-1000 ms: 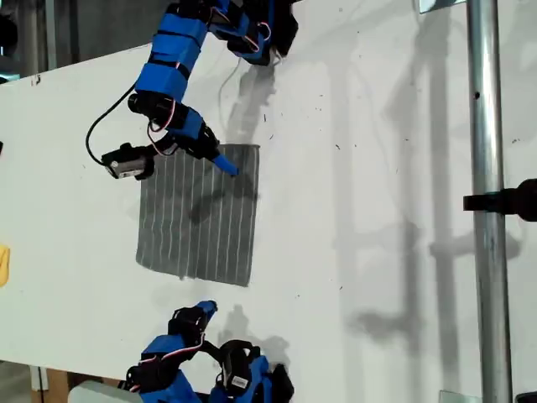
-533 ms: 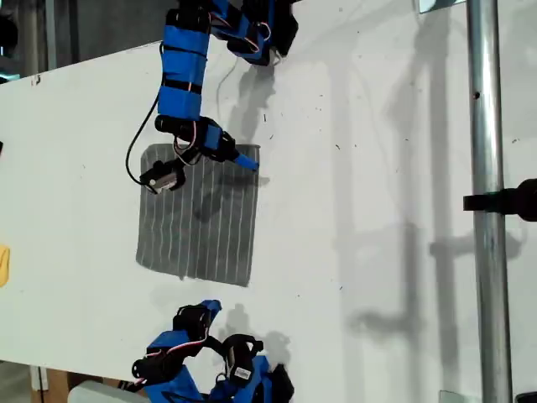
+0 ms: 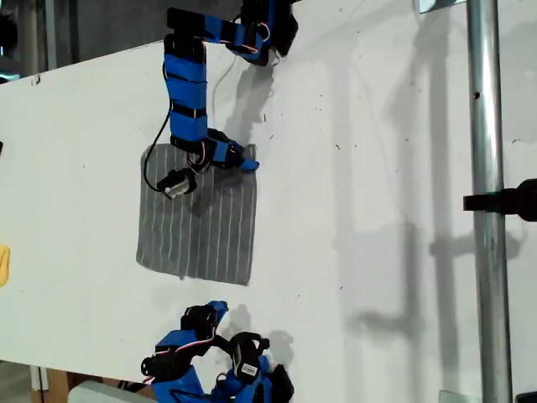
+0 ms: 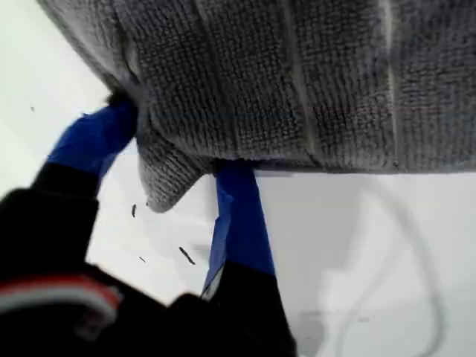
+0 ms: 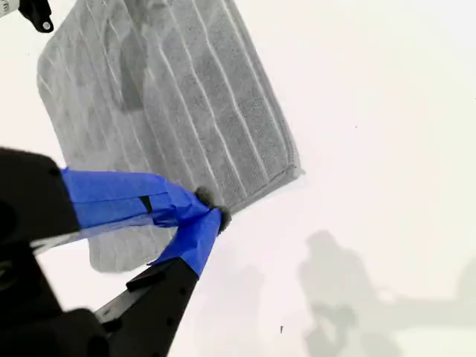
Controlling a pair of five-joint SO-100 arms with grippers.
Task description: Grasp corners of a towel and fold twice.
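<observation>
First wrist view only: towel (image 4: pixel 297 82) corner (image 4: pixel 165 178) btwn pincer (image 4: pixel 167 160) fingers.

The towel (image 4: pixel 297 82) is soft, fuzzy grey cloth with thin white stripes. The table (image 3: pixel 352 252) is smooth, matt white. The pole (image 3: pixel 487 210) is shiny metal.

Towel (image 4: pixel 297 82) running off the first wrist view's frame, blurred up close, my first gripper (image 3: pixel 248 161) covering the towel's corner in the exterior view (contact unclear there), lower arm cut by the exterior view's bottom edge.
</observation>
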